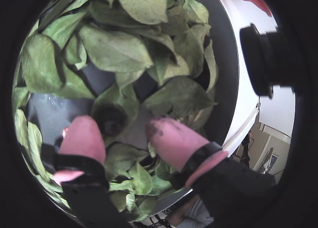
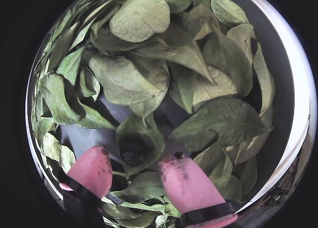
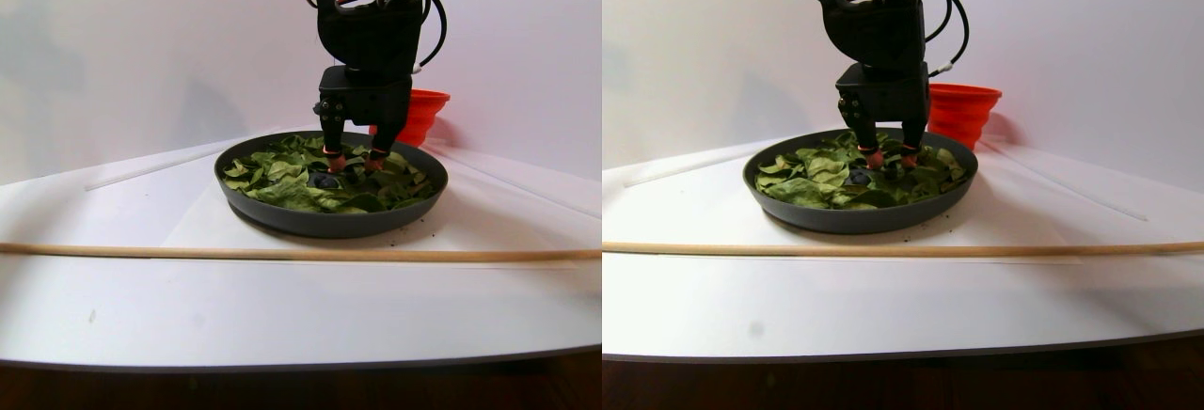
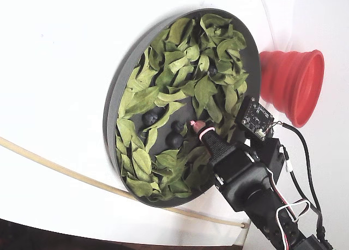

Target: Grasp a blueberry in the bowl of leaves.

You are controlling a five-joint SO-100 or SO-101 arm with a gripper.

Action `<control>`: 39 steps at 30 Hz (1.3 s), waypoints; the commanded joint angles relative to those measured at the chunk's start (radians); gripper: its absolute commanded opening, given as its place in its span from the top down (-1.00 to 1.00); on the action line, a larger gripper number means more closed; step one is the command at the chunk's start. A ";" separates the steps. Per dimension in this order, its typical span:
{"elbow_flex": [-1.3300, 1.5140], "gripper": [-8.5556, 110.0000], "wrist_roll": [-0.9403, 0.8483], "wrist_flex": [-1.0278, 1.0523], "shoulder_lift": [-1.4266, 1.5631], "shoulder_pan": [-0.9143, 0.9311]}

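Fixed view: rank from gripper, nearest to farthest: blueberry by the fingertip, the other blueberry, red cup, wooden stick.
From the gripper:
1. Nearest blueberry, just below-left of the fingertip.
2. Second blueberry, further left in the bowl.
3. Red cup, right of the bowl.
4. Wooden stick, lower left on the table.

In the stereo pair view, the leaves (image 3: 310, 180) lie in the bowl (image 3: 329, 222), the cup (image 3: 423, 114) behind it.

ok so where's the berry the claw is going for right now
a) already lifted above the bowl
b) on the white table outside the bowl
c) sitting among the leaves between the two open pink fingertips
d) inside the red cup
c: in a wrist view the dark berry rests on a leaf between the pink fingertips of the claw, which is open and down inside the bowl among the leaves.
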 commanded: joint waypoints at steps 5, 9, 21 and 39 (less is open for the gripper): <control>-0.054 0.54 0.021 -0.015 0.017 -0.006; -0.060 0.54 0.026 -0.028 -0.002 -0.008; -0.055 0.54 0.034 -0.048 -0.025 -0.009; -0.034 0.58 0.051 -0.098 -0.074 -0.017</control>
